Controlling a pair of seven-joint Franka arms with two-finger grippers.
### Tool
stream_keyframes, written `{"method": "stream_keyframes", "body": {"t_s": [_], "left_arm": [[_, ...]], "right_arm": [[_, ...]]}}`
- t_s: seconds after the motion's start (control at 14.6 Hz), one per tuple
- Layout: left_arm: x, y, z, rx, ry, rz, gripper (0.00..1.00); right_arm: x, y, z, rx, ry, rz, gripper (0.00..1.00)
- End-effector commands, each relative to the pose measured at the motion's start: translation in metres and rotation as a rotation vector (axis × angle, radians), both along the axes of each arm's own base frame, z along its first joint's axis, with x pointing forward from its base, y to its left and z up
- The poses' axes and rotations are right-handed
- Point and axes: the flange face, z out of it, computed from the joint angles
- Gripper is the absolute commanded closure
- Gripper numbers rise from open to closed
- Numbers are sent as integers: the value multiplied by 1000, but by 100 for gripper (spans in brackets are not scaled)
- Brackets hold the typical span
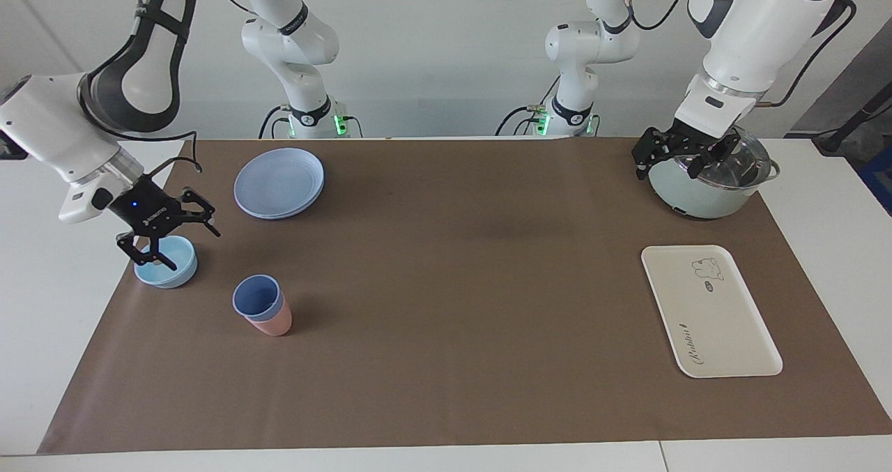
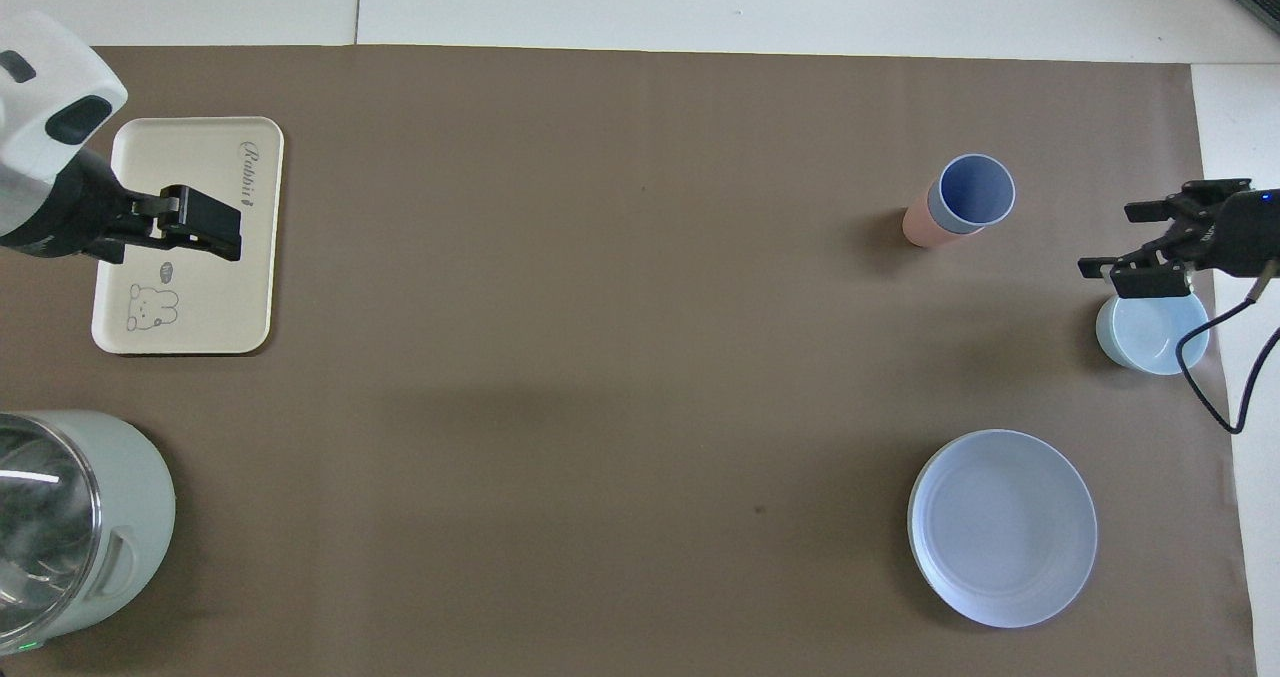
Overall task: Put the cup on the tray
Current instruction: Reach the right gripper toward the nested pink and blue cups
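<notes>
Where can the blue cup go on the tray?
The whole tray is bare, between its bear drawing and the writing. The middle of the mat is bare too. It's crowded around the blue cup, pink cup, bowl and plates.

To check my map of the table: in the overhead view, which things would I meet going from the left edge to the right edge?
Pot → tray → cup, nested in the pink cup → stacked plates → light-blue bowl.

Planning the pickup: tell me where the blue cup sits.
The blue cup is nested in the pink cup toward the right arm's end, farther from the robots than the plates.
</notes>
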Motion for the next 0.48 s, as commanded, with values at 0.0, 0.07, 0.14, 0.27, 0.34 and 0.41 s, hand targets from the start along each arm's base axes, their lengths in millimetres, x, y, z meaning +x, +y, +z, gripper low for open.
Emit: {"method": "stream_keyframes", "body": {"t_s": [0.0, 0.07, 0.14, 0.27, 0.34, 0.41], "left_arm": [[-15, -4, 8, -5, 0, -7, 0], [-16, -5, 9, -4, 0, -7, 0], [-15, -2, 9, -4, 0, -1, 0], [-16, 2, 3, -2, 13, 3, 0], [-15, 6, 3, -6, 8, 0, 0], [-13, 18, 2, -9, 6, 20, 0]], "right_arm": [[6, -1, -35, 89, -84, 61, 0], [9, -1, -43, 110, -111, 61, 0], [13, -1, -55, 127, -120, 76, 0], [20, -2, -85, 193, -168, 108, 0], [22, -10, -105, 227, -188, 114, 0], [27, -11, -111, 241, -207, 133, 0]]}}
